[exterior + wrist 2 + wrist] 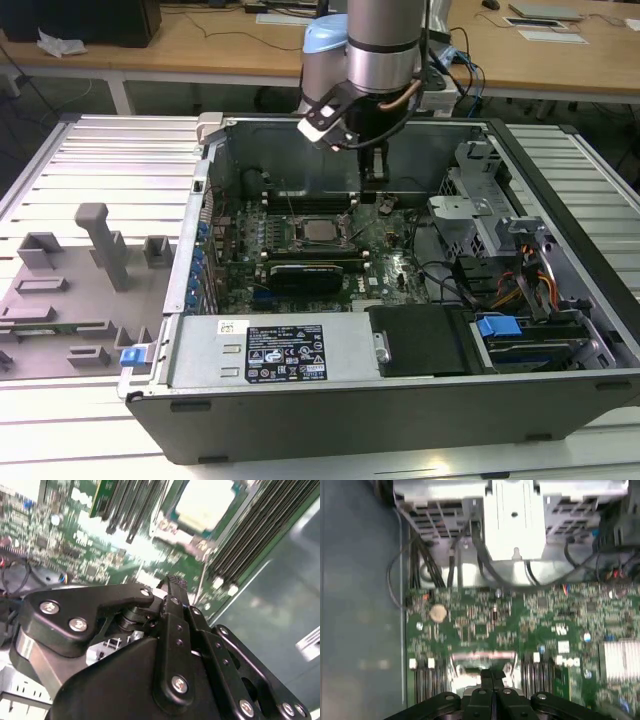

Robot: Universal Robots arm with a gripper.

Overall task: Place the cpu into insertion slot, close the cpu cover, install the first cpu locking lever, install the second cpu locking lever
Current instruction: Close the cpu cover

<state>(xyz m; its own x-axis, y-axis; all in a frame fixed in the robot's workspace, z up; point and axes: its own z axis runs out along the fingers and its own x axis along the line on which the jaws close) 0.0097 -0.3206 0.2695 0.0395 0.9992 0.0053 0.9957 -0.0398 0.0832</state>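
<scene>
The cpu (322, 230) is sitting flat in the insertion slot (298, 241) with its pale face turned up. A silver-grey frame, the cpu cover (343, 230), is lying around it. We cannot tell whether either locking lever is latched.

In the second wrist view we are seeing the same pale chip (207, 502) lying beyond the fingertips, with rows of memory slots (260, 530) running along both sides of the insertion slot.

The gripper (375, 185) is hanging over the green motherboard (395, 265), just to the exterior view's right of the insertion slot and apart from it. Both wrist views are showing its black fingers (492, 677) pressed together with nothing between them, and the gripper (172, 582) is touching neither chip nor cover.

The silver arm (385, 40) is rising straight up from a spot above and to the exterior view's right of the insertion slot.

Just in front of the insertion slot, towards the camera in the exterior view, a long black card (310, 272) is lying across the board. Further out the same way, a labelled power supply (280, 350) is lining the near wall of the open computer case (400, 420).

Well to the exterior view's left of the insertion slot, outside the case, a grey fixture tray (80, 270) is resting on the ribbed table.
</scene>
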